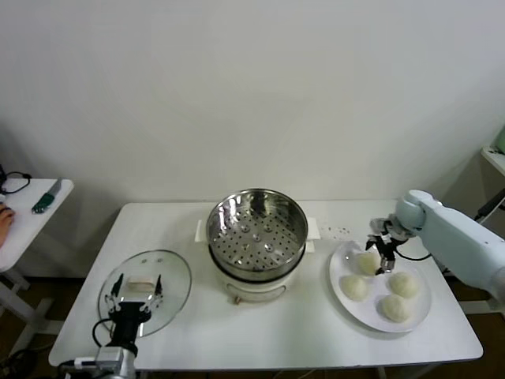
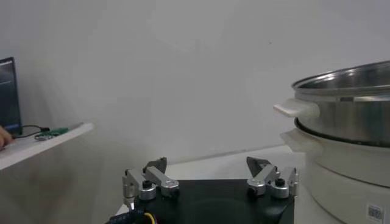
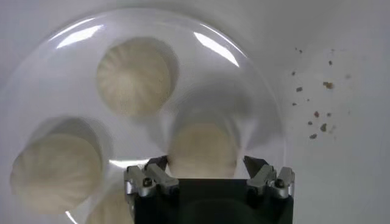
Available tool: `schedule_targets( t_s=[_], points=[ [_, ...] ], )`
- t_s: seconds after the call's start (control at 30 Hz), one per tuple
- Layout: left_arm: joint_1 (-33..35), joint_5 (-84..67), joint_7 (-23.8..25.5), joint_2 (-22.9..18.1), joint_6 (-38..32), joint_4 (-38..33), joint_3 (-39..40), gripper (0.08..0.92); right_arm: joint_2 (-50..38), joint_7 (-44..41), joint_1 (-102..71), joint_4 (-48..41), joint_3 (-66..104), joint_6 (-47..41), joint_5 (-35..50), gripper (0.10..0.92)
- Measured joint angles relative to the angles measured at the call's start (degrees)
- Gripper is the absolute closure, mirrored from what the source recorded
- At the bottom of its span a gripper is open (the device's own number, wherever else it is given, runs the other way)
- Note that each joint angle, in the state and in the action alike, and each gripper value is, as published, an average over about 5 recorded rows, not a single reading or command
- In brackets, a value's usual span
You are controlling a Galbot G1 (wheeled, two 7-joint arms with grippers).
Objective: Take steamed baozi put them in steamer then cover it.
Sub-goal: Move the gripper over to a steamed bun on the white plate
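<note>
While the right gripper (image 1: 384, 258) hangs with jaws spread over the rear bun on the white plate (image 1: 418, 316), four steamed baozi (image 3: 202, 150) sit there | steamer (image 1: 256, 229) mid-table, uncovered | cover (image 1: 173, 268) lies flat front-left | left gripper (image 1: 136, 296) over it, jaws apart, empty.

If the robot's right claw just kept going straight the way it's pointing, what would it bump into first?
Most likely a baozi. The right gripper points down at the plate, open, and in the right wrist view one baozi sits right between its fingers. How much gap remains above it is hard to judge.
</note>
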Motion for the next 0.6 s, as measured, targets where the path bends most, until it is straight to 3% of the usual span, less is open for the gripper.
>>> schedule_targets(
  t_s=[0.27, 0.6],
  points=[
    [0.2, 0.0, -0.1, 0.0, 0.1, -0.2, 0.0, 0.177, 0.6, -0.4, 0.8, -0.6, -0.8, 0.2, 0.1, 0.311],
    [0.9, 0.0, -0.1, -0.1, 0.0, -0.9, 0.0, 0.177, -0.7, -0.7, 4.0, 1.2, -3.8, 0.9, 2.5, 0.321]
  ],
)
